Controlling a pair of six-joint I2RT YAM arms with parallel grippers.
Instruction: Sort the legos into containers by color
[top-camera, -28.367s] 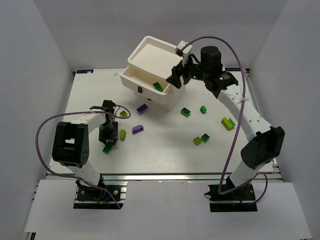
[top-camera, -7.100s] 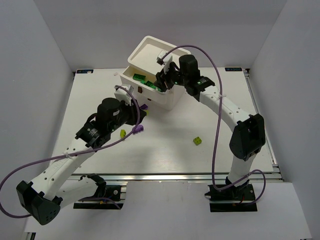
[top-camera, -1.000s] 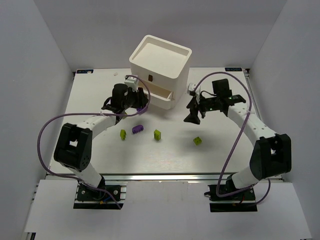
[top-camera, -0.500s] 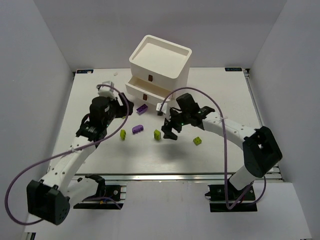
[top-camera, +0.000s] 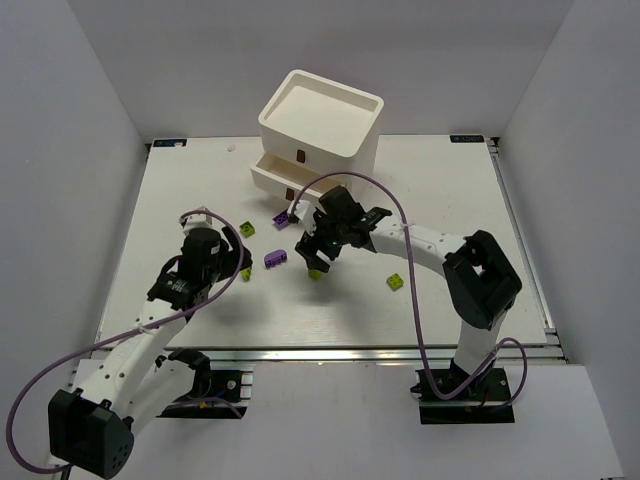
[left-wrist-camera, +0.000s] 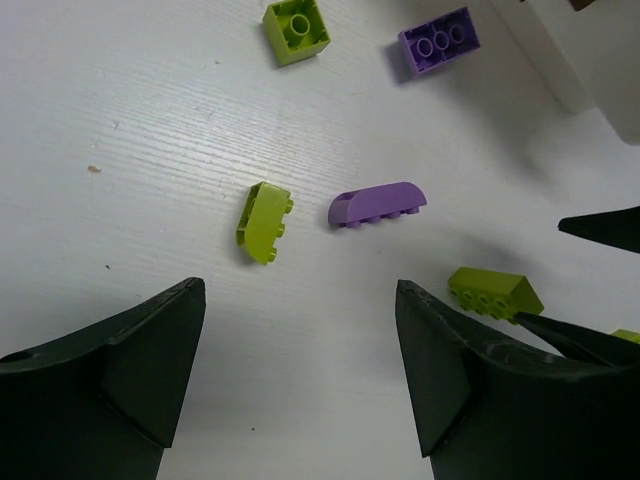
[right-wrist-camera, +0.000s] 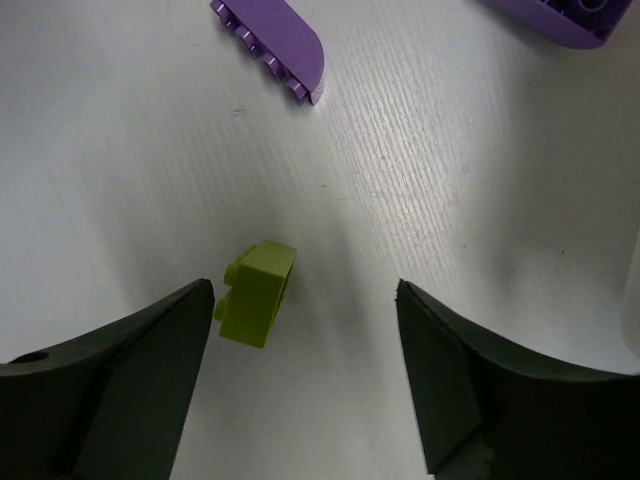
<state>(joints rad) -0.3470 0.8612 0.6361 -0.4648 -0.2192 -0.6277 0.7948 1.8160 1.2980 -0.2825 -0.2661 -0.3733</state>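
Note:
The white chest (top-camera: 320, 115) stands at the back, one lower drawer (top-camera: 272, 177) pulled out. Lime legos lie on the table: one (top-camera: 245, 269) in front of my open left gripper (top-camera: 233, 262), one (top-camera: 316, 271) under my open right gripper (top-camera: 312, 255), one at the left (top-camera: 246, 229) and one at the right (top-camera: 397, 283). Two purple legos (top-camera: 275, 258) (top-camera: 284, 217) lie between the arms. In the left wrist view the gripper (left-wrist-camera: 300, 345) is empty, short of a lime brick (left-wrist-camera: 264, 222) and a purple curved brick (left-wrist-camera: 377, 205). In the right wrist view the gripper (right-wrist-camera: 305, 355) is above a lime brick (right-wrist-camera: 256, 292).
The right arm's fingers (left-wrist-camera: 600, 228) reach into the left wrist view close to a lime brick (left-wrist-camera: 495, 293). The chest's corner (left-wrist-camera: 585, 70) is just beyond a purple brick (left-wrist-camera: 438, 41). The arms' cables loop over the table's near half.
My right gripper has moved left and now hangs over the middle lime brick. My left gripper has drawn back toward the left lime brick. Both stay open.

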